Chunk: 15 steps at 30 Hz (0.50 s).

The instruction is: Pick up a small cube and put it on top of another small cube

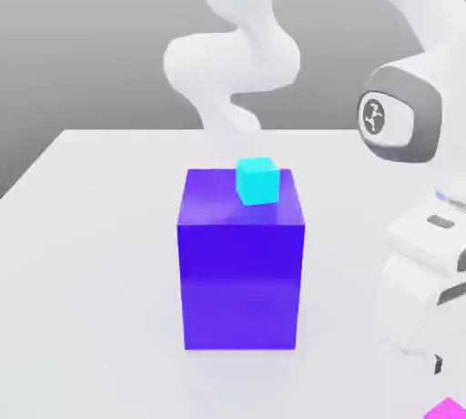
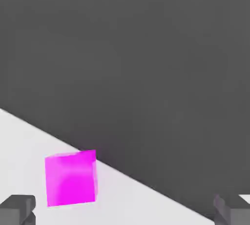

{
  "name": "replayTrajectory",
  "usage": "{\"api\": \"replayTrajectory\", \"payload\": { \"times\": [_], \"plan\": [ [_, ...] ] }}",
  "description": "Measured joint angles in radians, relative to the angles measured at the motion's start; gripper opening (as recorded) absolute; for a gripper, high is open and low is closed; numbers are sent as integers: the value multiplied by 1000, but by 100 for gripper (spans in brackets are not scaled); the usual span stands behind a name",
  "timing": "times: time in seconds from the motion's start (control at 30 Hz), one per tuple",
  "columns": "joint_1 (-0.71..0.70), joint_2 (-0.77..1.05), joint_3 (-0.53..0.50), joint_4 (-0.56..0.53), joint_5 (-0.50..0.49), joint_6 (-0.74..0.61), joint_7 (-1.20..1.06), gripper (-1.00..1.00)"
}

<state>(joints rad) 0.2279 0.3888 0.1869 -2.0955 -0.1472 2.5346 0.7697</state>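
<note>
A small magenta cube (image 2: pixel 71 178) lies on the white table near its edge; in the exterior view only its corner (image 1: pixel 447 408) shows, at the bottom right. My gripper (image 2: pixel 124 213) hangs above it, open, its two dark fingertips (image 2: pixel 17 210) spread wide with nothing between them. The cube sits closer to one fingertip than to the other. A small cyan cube (image 1: pixel 257 180) rests on top of a tall blue block (image 1: pixel 240 271) in the middle of the table. The white hand (image 1: pixel 428 308) is low at the exterior view's right, apart from the block.
The white table (image 1: pixel 91 253) ends in an edge just beyond the magenta cube (image 2: pixel 146 185), with dark floor past it. The arm's upper links (image 1: pixel 237 53) rise behind the blue block.
</note>
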Motion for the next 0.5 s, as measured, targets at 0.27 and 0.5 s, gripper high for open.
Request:
{"api": "replayTrajectory", "payload": {
  "times": [0.27, 0.5],
  "plan": [
    [58, 239, -33, 51, -48, 124, 22, -100],
    [54, 212, -26, 45, -39, 103, 16, -100]
  ]
}}
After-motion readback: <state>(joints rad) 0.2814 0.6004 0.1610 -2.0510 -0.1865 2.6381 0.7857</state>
